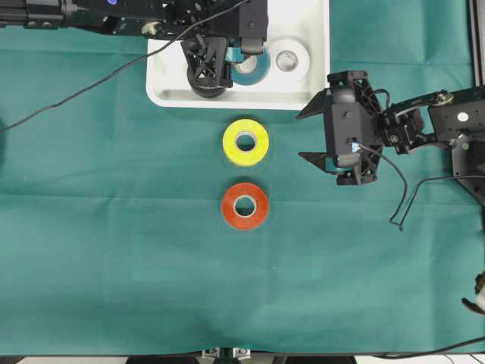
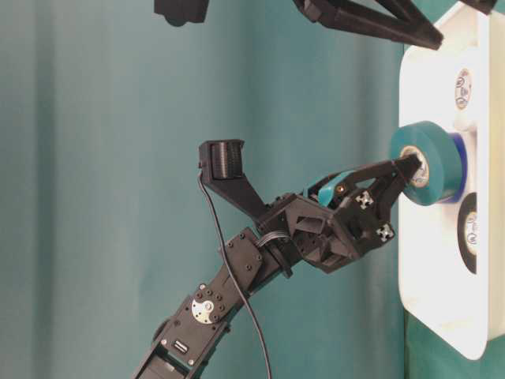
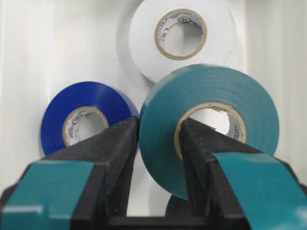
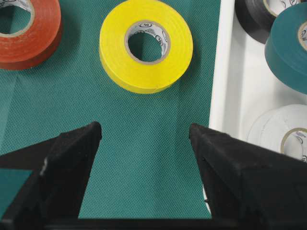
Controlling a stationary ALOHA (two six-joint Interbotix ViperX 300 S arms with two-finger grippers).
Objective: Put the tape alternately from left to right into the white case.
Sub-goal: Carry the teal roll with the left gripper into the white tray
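My left gripper (image 3: 160, 125) is shut on the green tape (image 3: 249, 96), one finger in its core and the other on its outer wall. It holds the roll over the white case (image 1: 235, 98), partly above the blue tape (image 3: 57, 115) and near the white tape (image 3: 144, 43). A black tape (image 4: 249, 19) lies in the case too. On the cloth below the case lie the yellow tape (image 1: 245, 142) and the red tape (image 1: 245, 205). My right gripper (image 1: 311, 135) is open, right of the yellow tape (image 4: 115, 52), with only cloth between its fingers.
The case's rim (image 4: 218, 86) runs just beside my right gripper's (image 4: 145, 129) right finger. Green cloth covers the table. A black cable (image 1: 83, 87) trails from the left arm across the upper left, and another (image 1: 398, 205) loops below the right arm.
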